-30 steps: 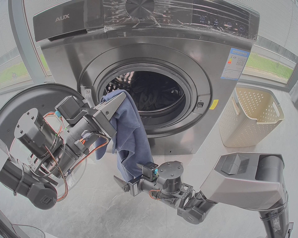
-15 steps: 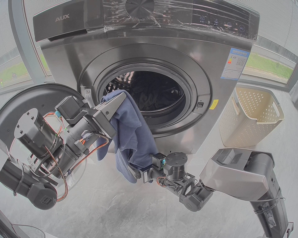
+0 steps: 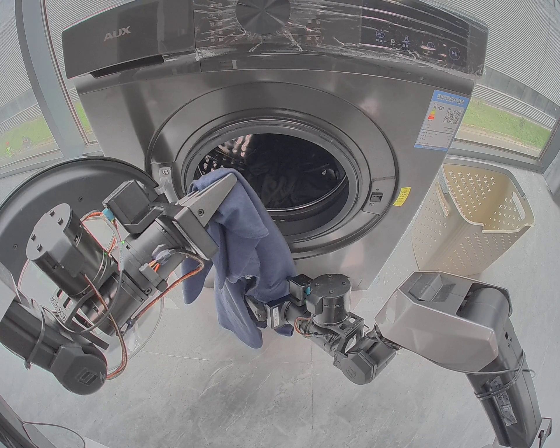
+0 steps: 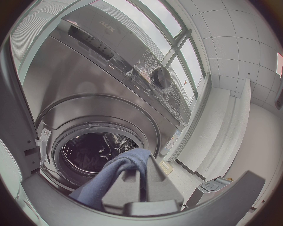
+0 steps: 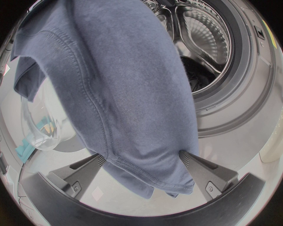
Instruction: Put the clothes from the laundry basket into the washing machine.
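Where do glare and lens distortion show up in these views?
Head view: the washer bows outward, and the film on its panel glints. Left wrist view: black corners ring the image; the windows are bright, the drum dark. Right wrist view: the drum's ribs gleam, and the near shirt bulges.

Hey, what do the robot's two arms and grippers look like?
The left arm and right arm have black cylindrical joints, looping orange cables and teal connectors; the right also wears a boxy silver-grey shell. The left gripper and right gripper have dark grey wedge-shaped fingers.
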Controlling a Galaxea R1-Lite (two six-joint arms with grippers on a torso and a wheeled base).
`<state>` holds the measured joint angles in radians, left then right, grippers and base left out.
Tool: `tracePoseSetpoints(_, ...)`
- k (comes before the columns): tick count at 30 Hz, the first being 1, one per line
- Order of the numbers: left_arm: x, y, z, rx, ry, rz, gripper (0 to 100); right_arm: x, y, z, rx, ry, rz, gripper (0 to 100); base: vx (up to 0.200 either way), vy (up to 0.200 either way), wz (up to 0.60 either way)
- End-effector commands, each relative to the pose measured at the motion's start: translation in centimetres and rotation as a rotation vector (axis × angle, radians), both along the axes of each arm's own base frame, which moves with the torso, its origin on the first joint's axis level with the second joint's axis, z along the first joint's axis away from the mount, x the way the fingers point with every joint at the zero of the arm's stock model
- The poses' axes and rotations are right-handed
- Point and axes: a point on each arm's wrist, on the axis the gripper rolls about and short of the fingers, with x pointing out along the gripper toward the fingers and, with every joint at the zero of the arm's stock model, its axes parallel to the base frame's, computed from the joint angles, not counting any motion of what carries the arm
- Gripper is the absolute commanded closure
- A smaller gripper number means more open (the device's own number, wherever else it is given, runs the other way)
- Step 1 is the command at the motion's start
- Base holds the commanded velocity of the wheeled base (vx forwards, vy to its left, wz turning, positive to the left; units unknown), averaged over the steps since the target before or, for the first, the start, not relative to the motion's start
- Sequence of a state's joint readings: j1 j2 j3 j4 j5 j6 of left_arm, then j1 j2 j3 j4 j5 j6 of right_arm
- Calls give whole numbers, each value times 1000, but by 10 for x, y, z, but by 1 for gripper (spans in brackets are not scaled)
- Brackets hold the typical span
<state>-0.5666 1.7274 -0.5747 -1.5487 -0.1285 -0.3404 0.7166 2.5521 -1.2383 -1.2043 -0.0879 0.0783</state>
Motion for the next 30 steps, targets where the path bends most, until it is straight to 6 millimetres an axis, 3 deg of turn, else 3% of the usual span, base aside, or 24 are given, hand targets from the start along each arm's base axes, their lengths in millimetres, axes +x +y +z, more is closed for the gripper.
tracePoseSetpoints(1, -1, 1, 2, -5, -5, 0, 100, 11, 3, -2, 11, -14, -18, 0, 0, 0, 0)
tracePoseSetpoints(2, -1, 1, 2, -5, -7, -2, 100, 13, 2, -2, 14, -17, -23, 0, 0, 0, 0)
tracePoseSetpoints(3, -1, 1, 3, -7, -7, -2, 100, 15, 1, -2, 16, -20, -29, 100, 0, 0, 0)
tracePoseSetpoints(11, 2, 1, -1, 0, 5, 5, 100, 7, -5, -1, 1, -11, -31, 100, 0, 0, 0)
tracePoseSetpoints(23, 5, 6, -1, -1, 3, 25, 100, -41, -38, 52, 2, -47, -5, 100, 0, 0, 0)
tracePoseSetpoints(30, 4, 6, 0, -2, 2, 24, 100, -47, -33, 44, -12, -35, 14, 100, 0, 0, 0)
